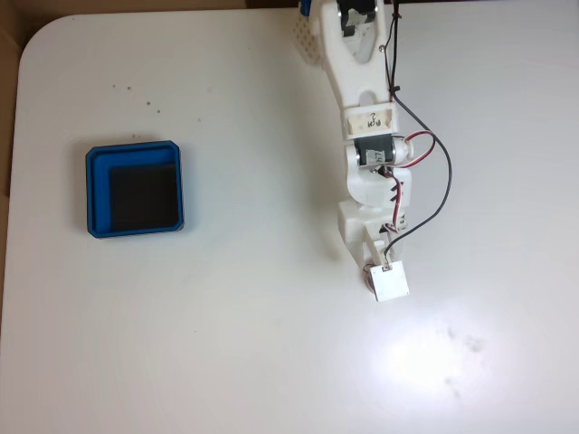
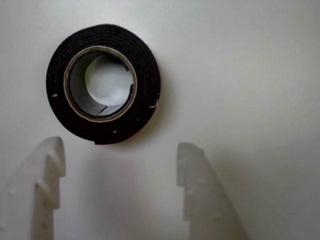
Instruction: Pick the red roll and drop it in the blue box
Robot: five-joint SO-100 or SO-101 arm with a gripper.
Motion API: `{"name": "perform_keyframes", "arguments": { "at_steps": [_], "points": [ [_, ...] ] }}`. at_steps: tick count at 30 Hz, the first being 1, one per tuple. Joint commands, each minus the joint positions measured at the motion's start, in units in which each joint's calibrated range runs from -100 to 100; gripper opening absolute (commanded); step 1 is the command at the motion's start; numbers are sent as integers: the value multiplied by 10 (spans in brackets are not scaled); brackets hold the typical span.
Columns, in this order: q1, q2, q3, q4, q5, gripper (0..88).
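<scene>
in the fixed view the white arm point(image 1: 371, 172) is reaching down from the top edge over the white surface point(image 1: 226, 344), with red and black wires point(image 1: 434, 172) hanging along its right side. a small white square part point(image 1: 391, 282) is sitting at the low end of the arm and is covering what is under it, so the red roll cannot be made out in this view.

the blue box point(image 1: 134, 190) is lying flat on the left part of the surface, well apart from the arm. its black inner floor is showing and nothing is lying on it.

in the wrist view the red roll point(image 2: 145, 75) is lying flat on the surface, in the upper left part of the picture. from this side it is looking black, with a light inner ring and a hollow centre where the white surface is showing through. its red colour is not showing here.

the gripper point(image 2: 120, 165) is standing released, with its 2 white fingers point(image 2: 50, 170) spread wide at the bottom of the wrist view. the roll is sitting just beyond the fingertips, above the gap and a little toward the left finger. the fingers are not touching the roll, and nothing is being held between them.
</scene>
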Motion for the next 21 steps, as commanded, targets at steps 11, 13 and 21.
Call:
{"name": "perform_keyframes", "arguments": {
  "at_steps": [11,13,21],
  "points": [
    [9,66,-134,29,2,207],
    [10,81,-161,60,3,207],
    [9,142,-257,139,5,207]
  ]
}}
